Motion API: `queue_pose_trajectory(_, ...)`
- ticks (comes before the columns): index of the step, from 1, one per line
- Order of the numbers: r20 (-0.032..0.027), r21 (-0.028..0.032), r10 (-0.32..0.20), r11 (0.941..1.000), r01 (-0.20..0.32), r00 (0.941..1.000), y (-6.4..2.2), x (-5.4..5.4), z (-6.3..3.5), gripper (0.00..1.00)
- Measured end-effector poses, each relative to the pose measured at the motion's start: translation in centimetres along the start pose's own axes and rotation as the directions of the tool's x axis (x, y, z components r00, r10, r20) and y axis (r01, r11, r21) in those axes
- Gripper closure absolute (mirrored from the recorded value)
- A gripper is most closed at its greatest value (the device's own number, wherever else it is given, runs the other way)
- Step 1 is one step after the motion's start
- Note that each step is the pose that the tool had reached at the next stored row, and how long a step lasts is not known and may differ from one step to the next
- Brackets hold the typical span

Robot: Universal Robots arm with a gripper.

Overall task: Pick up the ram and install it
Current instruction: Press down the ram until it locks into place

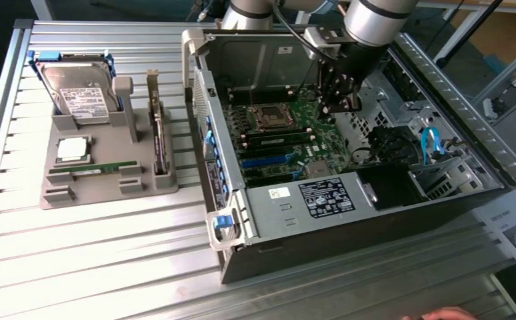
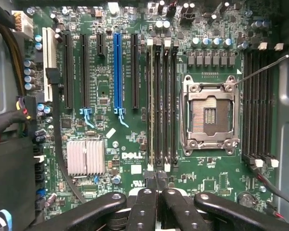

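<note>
The ram [image 2: 152, 106] stands edge-up in a motherboard [image 2: 106, 96] slot, with the gripper [image 2: 157, 180] clenched on nothing.
Its long axis runs parallel to the empty slots [image 2: 169, 106] beside the processor socket [image 2: 209, 115], across the case [image 1: 240, 263] from the exterior view's left to right. One end points at the gripper, which hovers above the board. Another green stick [image 1: 93, 168] lies in the grey tray [image 1: 107, 190] outside the case.
</note>
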State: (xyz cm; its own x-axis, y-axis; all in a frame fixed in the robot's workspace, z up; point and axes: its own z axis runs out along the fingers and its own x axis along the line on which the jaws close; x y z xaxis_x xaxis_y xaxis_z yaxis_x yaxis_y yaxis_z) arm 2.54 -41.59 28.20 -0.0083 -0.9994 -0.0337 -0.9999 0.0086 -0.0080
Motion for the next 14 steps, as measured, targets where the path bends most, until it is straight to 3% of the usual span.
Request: queue_pose_trajectory(14, 0.0001, 0.0044, 0.0, 1.0, 0.0, 1.0, 0.02, 0.1, 1.86, 0.9)
